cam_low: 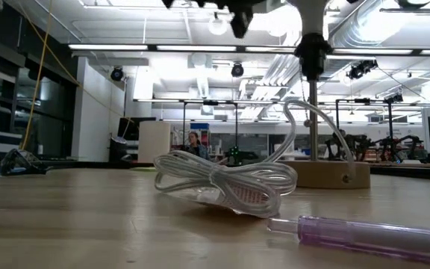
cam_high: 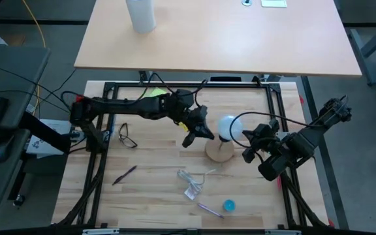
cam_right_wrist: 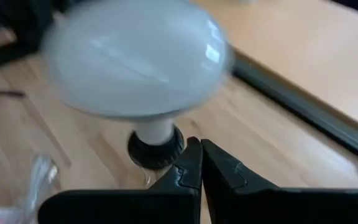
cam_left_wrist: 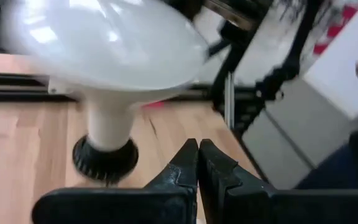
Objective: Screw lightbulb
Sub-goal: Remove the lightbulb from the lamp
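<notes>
The white frosted lightbulb [cam_high: 228, 128] stands upright, its neck [cam_left_wrist: 107, 121] set into the black socket [cam_left_wrist: 104, 159] above the round wooden disc base [cam_high: 219, 153]. My left gripper [cam_high: 207, 134] hovers shut just to the bulb's left, its fingertips [cam_left_wrist: 197, 152] beside the socket and apart from it. On the bulb's right, my right gripper [cam_high: 247, 154] is also shut, with its fingertips [cam_right_wrist: 199, 152] close by the socket [cam_right_wrist: 156, 147]. No contact with it shows. The bulb [cam_right_wrist: 135, 56] fills both wrist views above the fingers.
On the wooden table lie glasses [cam_high: 127, 136], a dark pen [cam_high: 126, 174], a bundled white cable [cam_high: 191, 183], a blue cap [cam_high: 228, 205] and a purple pen [cam_high: 209, 209]. A black metal frame [cam_high: 188, 85] rings the table. A tall white cylinder [cam_high: 141, 14] stands on the far desk.
</notes>
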Robot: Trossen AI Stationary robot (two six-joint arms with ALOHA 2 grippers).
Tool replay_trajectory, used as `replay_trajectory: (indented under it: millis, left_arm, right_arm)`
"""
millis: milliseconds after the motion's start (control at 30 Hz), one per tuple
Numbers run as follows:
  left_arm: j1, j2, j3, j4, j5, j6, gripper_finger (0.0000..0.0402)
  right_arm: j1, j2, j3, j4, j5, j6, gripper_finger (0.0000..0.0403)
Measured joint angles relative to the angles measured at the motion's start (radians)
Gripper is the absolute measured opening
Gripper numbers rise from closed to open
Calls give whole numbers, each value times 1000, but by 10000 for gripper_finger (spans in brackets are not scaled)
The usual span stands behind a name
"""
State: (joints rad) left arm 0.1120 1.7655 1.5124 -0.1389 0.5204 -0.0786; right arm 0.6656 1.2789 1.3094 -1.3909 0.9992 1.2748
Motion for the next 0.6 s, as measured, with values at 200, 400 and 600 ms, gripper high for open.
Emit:
replay_trajectory:
  millis: [200, 400, 600]
  left_arm:
    - [10, -19, 0, -127, -158, 136, 0]
    - [49, 90, 0, 86, -206, 123, 0]
    - [72, 172, 1, 311, -206, 31, 0]
  right_arm:
    - [44, 0, -1, 47, -111, 8, 0]
    - [100, 3, -1, 211, -86, -55, 0]
    - [94, 3, -1, 354, -29, -186, 0]
